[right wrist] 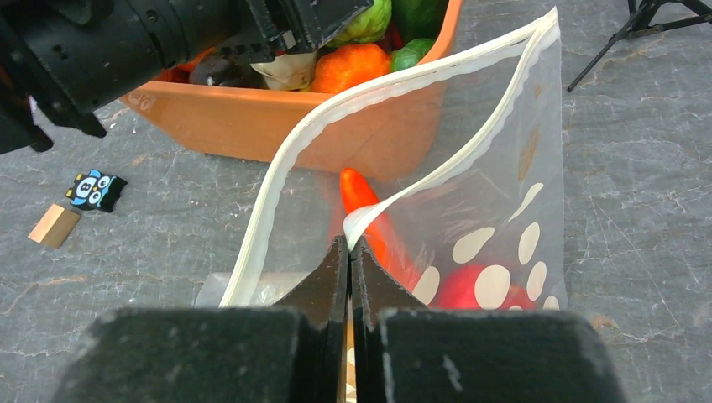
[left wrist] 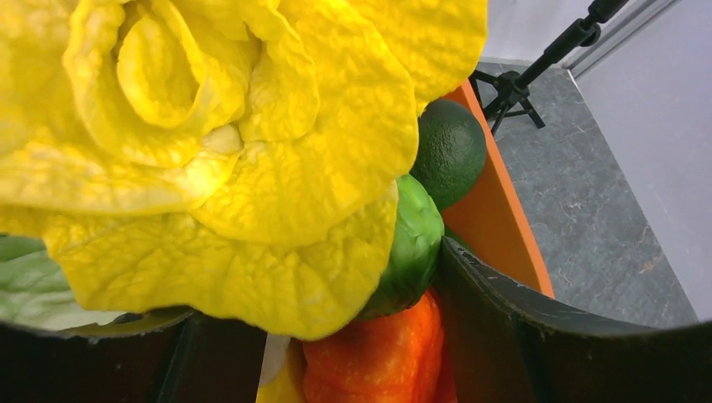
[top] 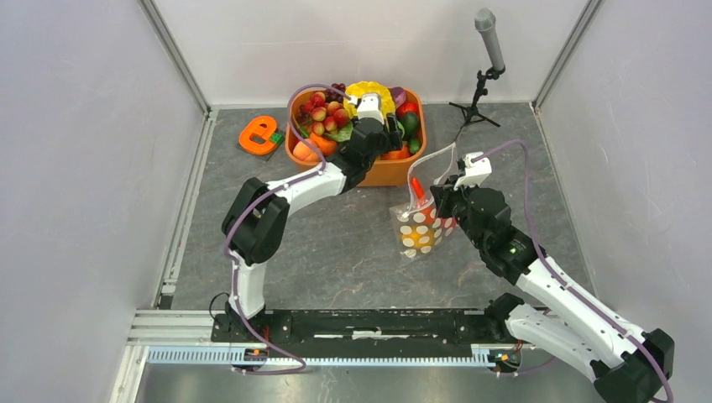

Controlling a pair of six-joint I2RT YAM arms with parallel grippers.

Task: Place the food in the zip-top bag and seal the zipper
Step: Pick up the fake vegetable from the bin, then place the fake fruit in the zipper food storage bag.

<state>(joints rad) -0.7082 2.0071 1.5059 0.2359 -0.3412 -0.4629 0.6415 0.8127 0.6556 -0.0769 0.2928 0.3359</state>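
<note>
The food fills an orange tub (top: 379, 172). My left gripper (top: 393, 126) is down among it, closed on something wide. In the left wrist view its dark fingers (left wrist: 546, 336) stand wide on either side of an orange toy vegetable (left wrist: 378, 353), under a yellow leafy piece (left wrist: 235, 143) and a green pepper (left wrist: 416, 243). The right finger touches the orange piece. The zip-top bag (top: 422, 225) stands just in front of the tub with its mouth open. My right gripper (right wrist: 349, 245) is shut on the near lip of the zipper (right wrist: 378, 92). Inside the bag lie an orange piece (right wrist: 363, 201) and a red fruit (right wrist: 462, 290).
An orange and green object (top: 260, 134) lies left of the tub. A microphone stand (top: 483, 80) is at the back right. A small cartoon tile (right wrist: 94, 189) and a tan block (right wrist: 52, 225) rest on the grey table. Walls close in both sides.
</note>
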